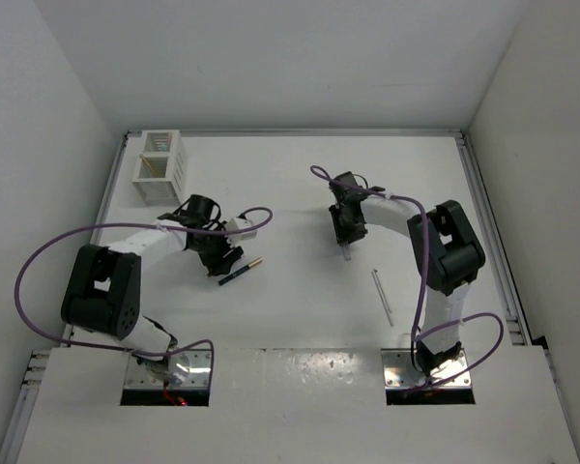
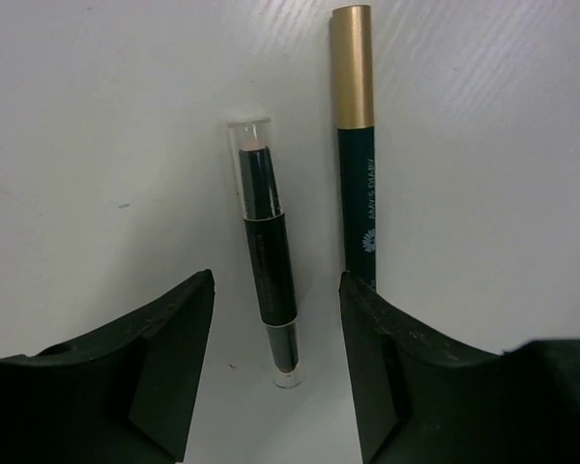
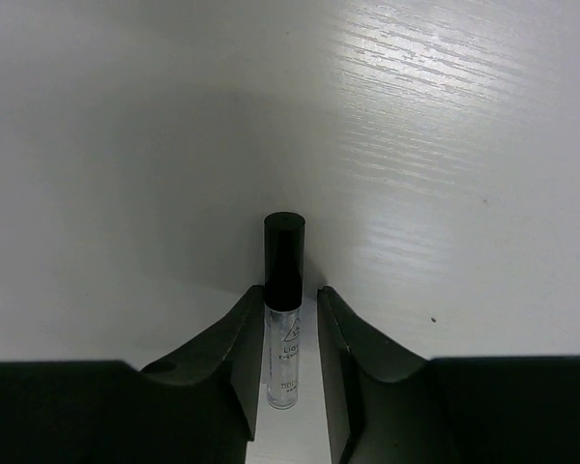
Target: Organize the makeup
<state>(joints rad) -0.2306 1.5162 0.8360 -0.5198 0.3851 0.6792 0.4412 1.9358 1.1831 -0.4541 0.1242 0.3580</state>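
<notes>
1. Left gripper (image 2: 276,280), released, straddles a clear-capped black stick (image 2: 269,290) at centre; gold-capped pencil (image 2: 356,174) just right.
2. Right gripper (image 3: 288,292), narrowly parted, flanks a clear tube (image 3: 283,324), bottom centre.
3. Only overhead: slatted box (image 1: 159,166) upper left, thin stick (image 1: 383,295) lower right.

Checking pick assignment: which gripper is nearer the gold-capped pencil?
Left. The left gripper hovers right beside the gold-capped pencil; the right gripper is much farther off, jaws flanking a clear tube.

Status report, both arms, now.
Left gripper open, straddling black stick. Right gripper slightly open around clear tube. Gold-capped pencil close beside stick, may snag.
</notes>
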